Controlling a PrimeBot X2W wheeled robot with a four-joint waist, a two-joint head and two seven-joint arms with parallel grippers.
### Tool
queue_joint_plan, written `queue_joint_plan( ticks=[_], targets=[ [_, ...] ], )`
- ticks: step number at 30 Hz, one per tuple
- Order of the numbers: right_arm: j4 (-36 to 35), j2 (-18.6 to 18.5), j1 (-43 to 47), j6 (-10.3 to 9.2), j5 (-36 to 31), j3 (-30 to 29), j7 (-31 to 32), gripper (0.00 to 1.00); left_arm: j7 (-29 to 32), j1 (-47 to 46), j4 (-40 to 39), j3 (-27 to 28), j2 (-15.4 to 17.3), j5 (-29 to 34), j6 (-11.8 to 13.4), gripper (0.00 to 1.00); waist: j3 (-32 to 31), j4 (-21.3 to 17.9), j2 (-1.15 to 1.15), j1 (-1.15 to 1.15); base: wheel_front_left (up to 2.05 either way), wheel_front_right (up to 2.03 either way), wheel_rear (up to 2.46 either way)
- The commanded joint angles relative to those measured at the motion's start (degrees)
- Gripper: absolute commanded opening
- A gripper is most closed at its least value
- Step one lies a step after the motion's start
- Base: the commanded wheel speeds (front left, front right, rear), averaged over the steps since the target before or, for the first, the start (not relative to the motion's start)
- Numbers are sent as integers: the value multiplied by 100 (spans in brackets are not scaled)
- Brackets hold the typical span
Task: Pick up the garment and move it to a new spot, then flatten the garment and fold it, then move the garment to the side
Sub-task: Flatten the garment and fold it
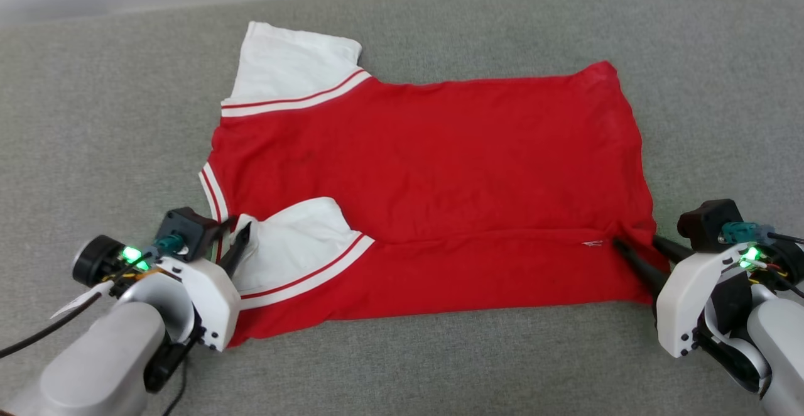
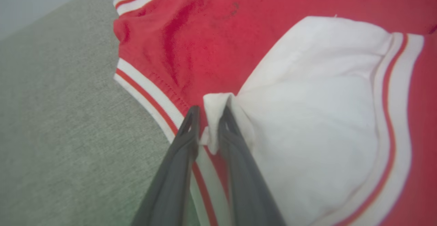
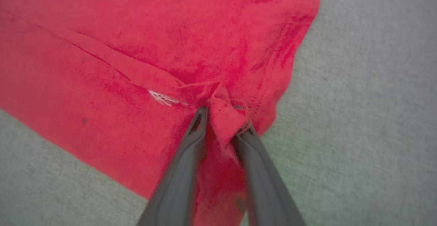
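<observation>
The garment (image 1: 440,152) lies flat on the grey worktop (image 1: 94,120), near edge and sleeve (image 1: 301,240) turned onto its body: one fold apparently laid. Left end effector (image 2: 208,116) and right end effector (image 3: 220,111), both narrow, pinch its corners. Further folding and moving aside remain.

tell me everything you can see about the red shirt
The garment is a red soft-knit T-shirt with white sleeves and red-and-white striped trim, lying flat on grey fabric. Its near edge is folded over, near sleeve tucked onto the body. The left gripper pinches that sleeve in its fingers; the right gripper pinches the hem corner.
</observation>
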Motion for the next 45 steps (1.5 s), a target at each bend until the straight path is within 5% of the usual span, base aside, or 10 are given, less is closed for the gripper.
queue_joint_plan(
  ticks=[1,9,20,27,44,45],
  targets=[
    [-59,-6,-31,-2,-5,21,-115,100,-81,-96,24,38,42,17,0,100,-168,55,0,-1,0,0,0],
    [-449,-121,78,-3,-47,-123,-307,100,385,-433,-358,235,412,-219,-89,100,-565,140,0,-1,0,0,0],
    [-803,-78,231,-3,-129,-304,-131,100,3283,-831,-1401,88,1057,-1414,-481,100,-773,203,0,-1,0,0,0],
    [-926,-10,90,-3,-127,-263,-50,100,4694,-761,-1627,-47,1209,-2229,-422,100,-675,82,0,-1,0,0,0],
    [-691,68,-482,-3,-39,15,-161,100,4998,-50,-679,-645,926,-2374,-590,100,-258,-309,0,-1,0,0,0],
    [-692,44,-540,-3,-25,23,-152,100,4981,-46,-643,-650,894,-2389,-610,38,-266,-312,0,-1,0,0,0]
  ],
)
